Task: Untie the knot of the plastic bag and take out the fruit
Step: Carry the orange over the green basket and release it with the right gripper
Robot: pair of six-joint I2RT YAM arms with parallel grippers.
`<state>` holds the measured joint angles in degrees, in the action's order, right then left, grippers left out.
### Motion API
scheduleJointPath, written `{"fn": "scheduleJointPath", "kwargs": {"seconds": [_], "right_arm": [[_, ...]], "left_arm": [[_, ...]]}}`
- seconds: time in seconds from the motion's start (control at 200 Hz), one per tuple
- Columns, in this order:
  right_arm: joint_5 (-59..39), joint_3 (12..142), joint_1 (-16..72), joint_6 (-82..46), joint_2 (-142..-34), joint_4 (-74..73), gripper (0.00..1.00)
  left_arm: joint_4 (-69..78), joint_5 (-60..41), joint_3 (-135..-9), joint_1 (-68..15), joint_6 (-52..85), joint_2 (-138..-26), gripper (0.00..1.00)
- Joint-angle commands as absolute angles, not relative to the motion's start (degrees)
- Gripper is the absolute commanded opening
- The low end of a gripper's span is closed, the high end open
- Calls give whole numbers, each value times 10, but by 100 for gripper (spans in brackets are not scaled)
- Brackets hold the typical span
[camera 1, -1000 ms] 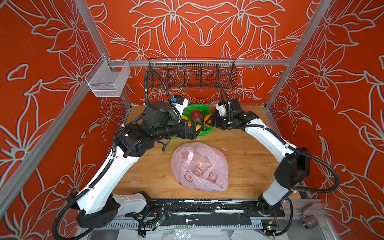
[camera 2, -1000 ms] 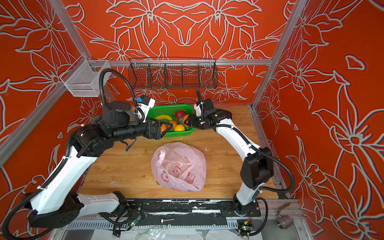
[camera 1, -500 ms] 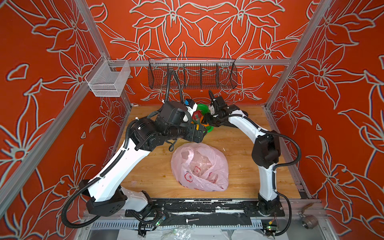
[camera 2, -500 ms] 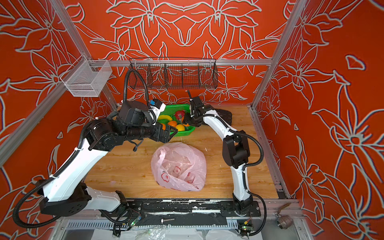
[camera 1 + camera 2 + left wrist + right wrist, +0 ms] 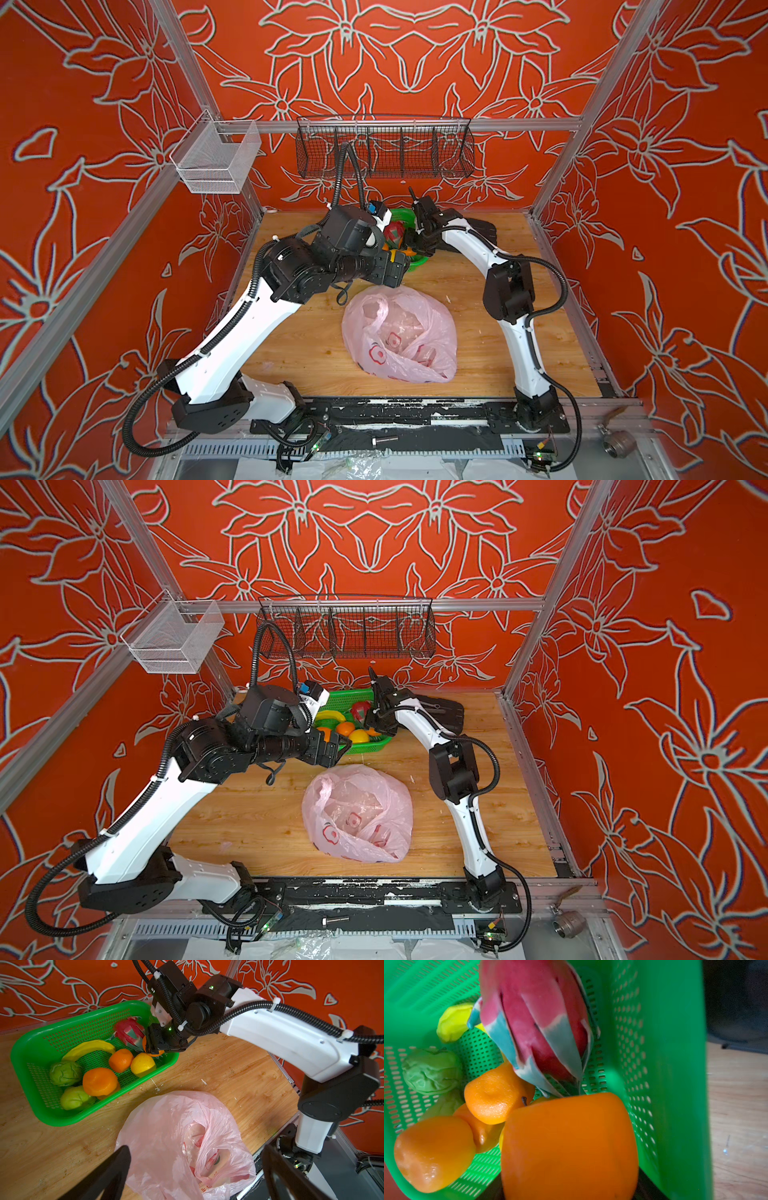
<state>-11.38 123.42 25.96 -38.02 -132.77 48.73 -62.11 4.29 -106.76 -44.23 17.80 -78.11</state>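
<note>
Arms both forward: right pincer (image 5: 152, 1049) around orange (image 5: 569, 1147) in basket (image 5: 41, 1113), left pincer (image 5: 195, 1149) wide.

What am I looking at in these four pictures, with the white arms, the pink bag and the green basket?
These are two robot arms, each ending in a two-fingered gripper. Two pictures look down on the whole wooden table, nearly alike; two come from a camera on each wrist. On the table lie a pink plastic bag, mouth open, and a green basket holding toy oranges, a dragon fruit and a banana. The left gripper hovers open over the bag, empty. The right gripper is in the basket with an orange between its jaws; gripped or loose, I cannot tell.
</note>
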Motion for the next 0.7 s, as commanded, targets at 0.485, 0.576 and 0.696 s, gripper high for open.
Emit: {"fn": "scheduleJointPath", "kwargs": {"seconds": [0.485,0.576,0.696], "right_arm": [[-37,1227,257,-398,-1215,541,95],[-29,1219,257,-396,-1192,535,95],[-27,1200,257,-382,-1150,528,94]], "left_arm": [[-600,79,-1004,-445,206,-721,97],[-597,84,-993,-445,207,-711,98],[-610,114,-986,-445,219,-702,98]]}}
